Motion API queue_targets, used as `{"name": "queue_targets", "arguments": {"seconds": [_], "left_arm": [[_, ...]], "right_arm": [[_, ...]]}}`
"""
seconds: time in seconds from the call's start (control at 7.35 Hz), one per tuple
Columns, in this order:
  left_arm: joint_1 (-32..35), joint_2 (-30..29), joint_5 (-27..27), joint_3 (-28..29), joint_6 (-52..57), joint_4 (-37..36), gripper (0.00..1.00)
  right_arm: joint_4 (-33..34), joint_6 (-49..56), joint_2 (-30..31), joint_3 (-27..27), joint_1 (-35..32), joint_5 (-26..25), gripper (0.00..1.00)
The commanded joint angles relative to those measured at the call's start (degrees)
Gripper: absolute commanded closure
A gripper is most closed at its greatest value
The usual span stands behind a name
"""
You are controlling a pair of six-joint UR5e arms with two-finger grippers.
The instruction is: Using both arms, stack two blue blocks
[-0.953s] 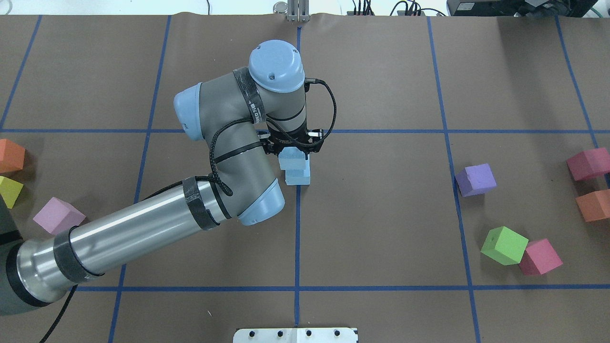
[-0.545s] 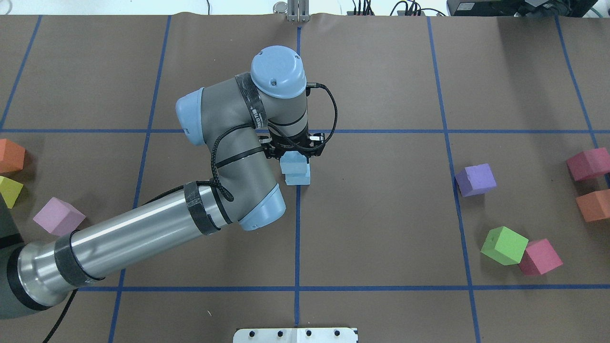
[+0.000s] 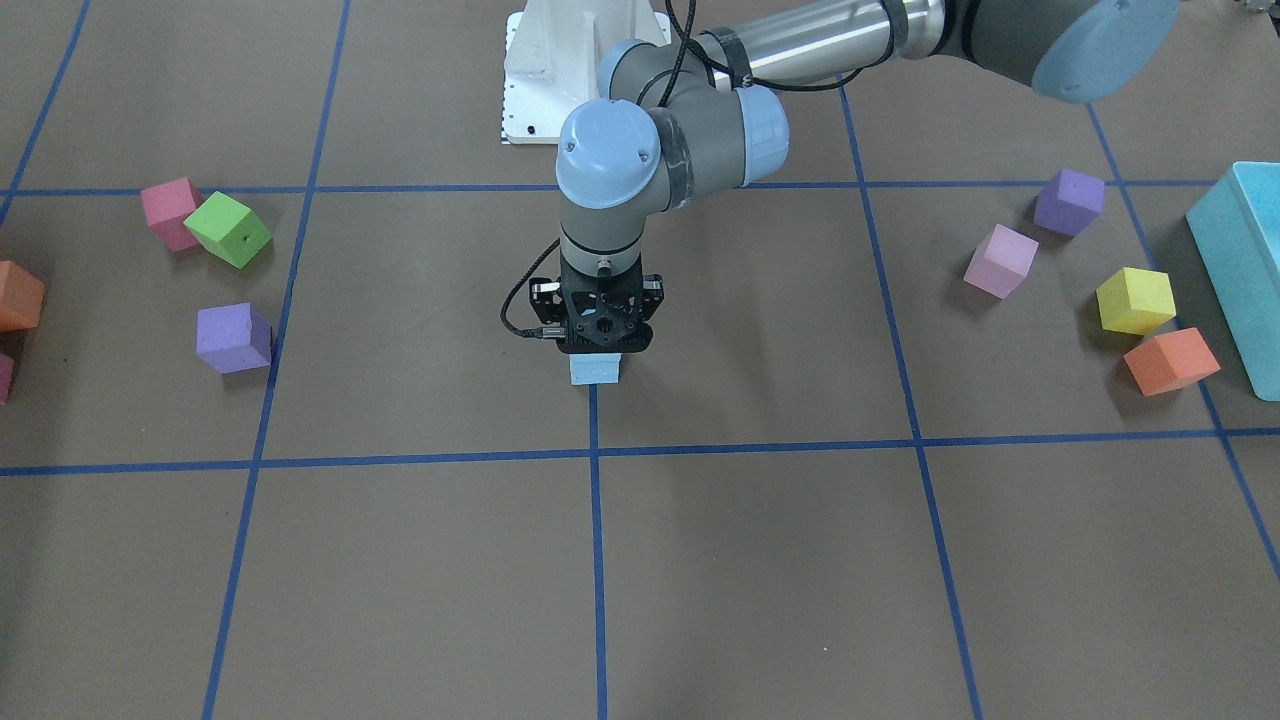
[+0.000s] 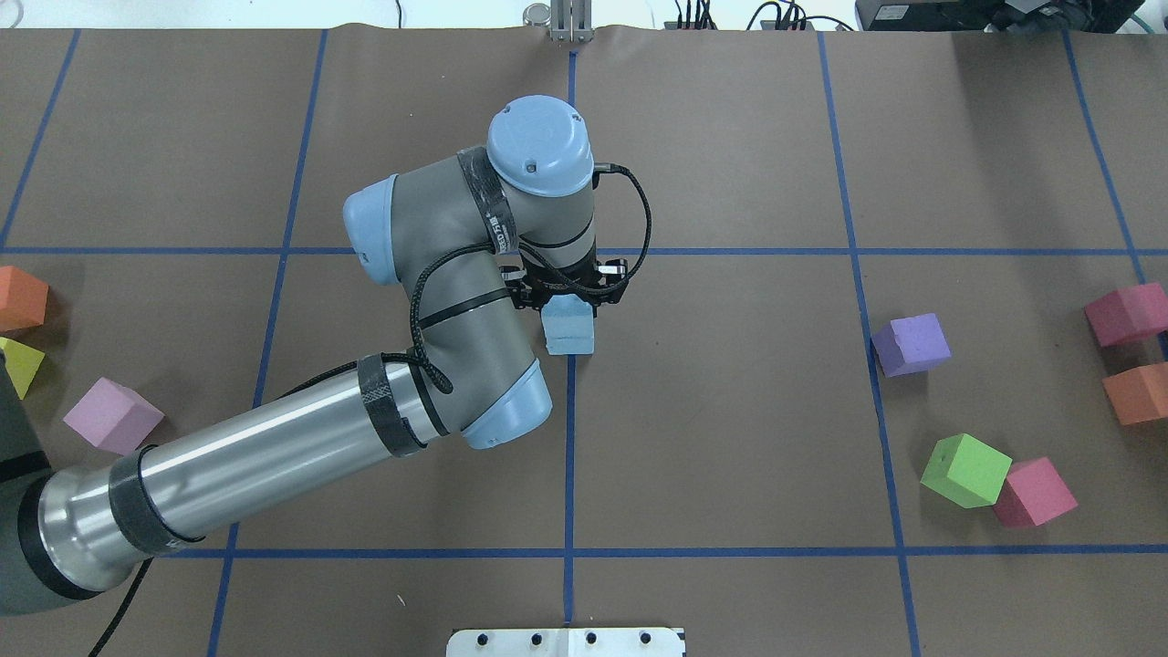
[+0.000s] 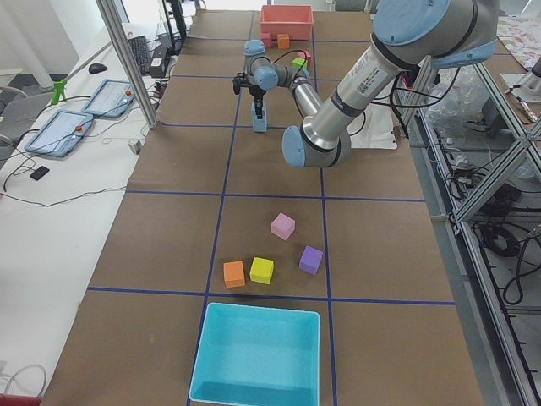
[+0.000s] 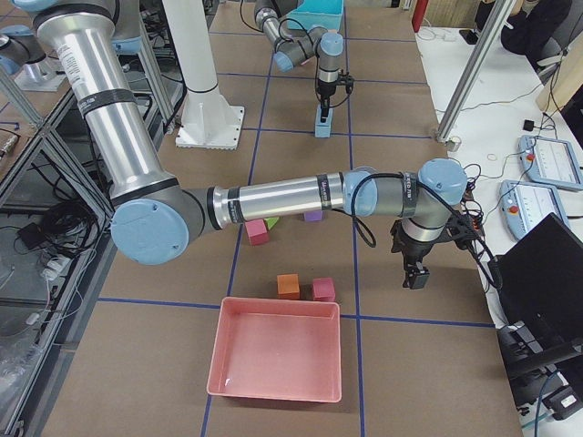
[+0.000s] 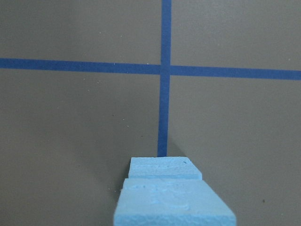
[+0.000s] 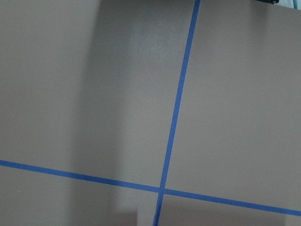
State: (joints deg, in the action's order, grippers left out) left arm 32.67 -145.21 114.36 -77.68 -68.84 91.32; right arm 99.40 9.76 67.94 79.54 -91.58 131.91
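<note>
Two pale blue blocks are at the table's centre, by a tape crossing. My left gripper [image 4: 570,297] is shut on the upper blue block [image 4: 567,320] and holds it right over the lower blue block [image 4: 572,346]; it looks to rest on it. The left wrist view shows the upper block [image 7: 174,205] nearly squared over the lower one [image 7: 164,168]. In the front view the gripper [image 3: 597,345] hides all but the lower block [image 3: 596,370]. My right gripper [image 6: 417,276] shows only in the exterior right view, low over bare table; I cannot tell if it is open or shut.
A purple cube [image 4: 910,344], green cube [image 4: 965,470], pink-red cube [image 4: 1034,493], red cube [image 4: 1127,313] and orange cube [image 4: 1136,392] lie on the right. Orange [image 4: 20,297], yellow [image 4: 18,365] and pink [image 4: 111,414] cubes lie on the left. A turquoise box [image 3: 1240,260] and pink tray [image 6: 278,355] stand at the table's ends.
My left gripper has shifted slightly with the upper blue block, and the offset to the lower block has closed. The stack now reads as nearly one column from above.
</note>
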Motion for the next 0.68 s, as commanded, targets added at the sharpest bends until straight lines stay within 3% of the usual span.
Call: {"name": "queue_targets", "arguments": {"seconds": [0.0,0.27,0.54], "left_arm": [[-0.32,-0.16,-0.89,0.07,0.02,0.00,0.38],[-0.41,-0.07,-0.89,0.07,0.11,0.09,0.36],[-0.67,0.10,-0.89,-0.02,0.11,0.09,0.14]], "right_arm": [[0.00,0.08,0.00,0.00,0.00,0.01,0.00],[0.00,-0.01,0.00,0.00,0.00,0.01,0.00],[0.00,-0.01,0.00,0.00,0.00,0.01,0.00]]}}
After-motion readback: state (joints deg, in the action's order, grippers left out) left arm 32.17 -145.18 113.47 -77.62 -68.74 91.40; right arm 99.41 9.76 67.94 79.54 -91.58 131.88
